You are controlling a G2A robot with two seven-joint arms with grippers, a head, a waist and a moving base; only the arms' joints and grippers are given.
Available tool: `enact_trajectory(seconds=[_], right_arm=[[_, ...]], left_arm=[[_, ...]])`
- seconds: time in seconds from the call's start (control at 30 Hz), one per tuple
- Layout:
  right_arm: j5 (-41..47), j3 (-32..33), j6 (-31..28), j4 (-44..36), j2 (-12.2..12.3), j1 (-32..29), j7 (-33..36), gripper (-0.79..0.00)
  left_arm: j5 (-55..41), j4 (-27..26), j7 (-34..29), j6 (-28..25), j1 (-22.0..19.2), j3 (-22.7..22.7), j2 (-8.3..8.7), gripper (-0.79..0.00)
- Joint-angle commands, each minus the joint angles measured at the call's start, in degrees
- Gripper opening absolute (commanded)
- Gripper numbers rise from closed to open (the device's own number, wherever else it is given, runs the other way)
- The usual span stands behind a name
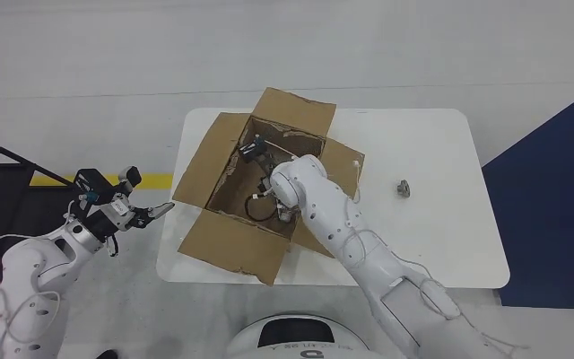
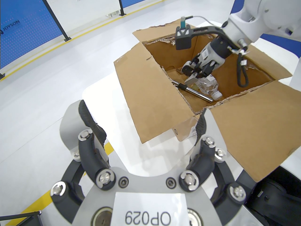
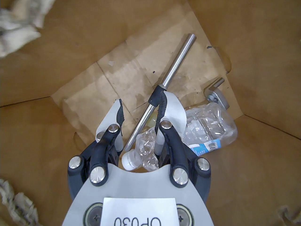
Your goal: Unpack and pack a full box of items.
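Note:
An open cardboard box (image 1: 211,157) stands on the white table (image 1: 430,233). My right gripper (image 3: 141,106) is down inside it, open, with its fingers either side of a shiny metal rod (image 3: 176,64) lying on the box floor. Beside the rod lie a crushed clear plastic bottle (image 3: 209,123) with a white cap and a small metal bracket (image 3: 216,94). The left wrist view shows the same gripper (image 2: 195,74) low over the rod (image 2: 196,92) and bottle (image 2: 209,86). My left gripper (image 2: 142,116) hangs open and empty off the table's left side (image 1: 148,214), short of the box's flap (image 2: 145,88).
Torn, ragged cardboard edges run along the box's rim. A small grey item (image 1: 403,188) sits on the table to the right of the box. The four flaps are spread outward. Blue barrier panels (image 2: 28,24) stand across the floor.

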Motion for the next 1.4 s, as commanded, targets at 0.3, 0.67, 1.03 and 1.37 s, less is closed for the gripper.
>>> enact_trajectory(seconds=[0.3,0.67,1.03,1.37], right_arm=[[5.2,-3.3,2.4,17.6,-3.4,8.3,-3.9,-0.437],[7.6,-5.9,5.6,28.7,-6.6,12.8,-5.1,-0.533],[9.5,-6.7,5.8,33.4,-8.7,15.3,-7.2,-0.785],[7.1,-5.5,8.0,23.4,-7.3,11.0,-11.8,-0.785]], left_arm=[[0.0,0.0,0.0,0.0,0.0,0.0,0.0,0.0],[0.0,0.0,0.0,0.0,0.0,0.0,0.0,0.0],[0.0,0.0,0.0,0.0,0.0,0.0,0.0,0.0],[0.0,0.0,0.0,0.0,0.0,0.0,0.0,0.0]])
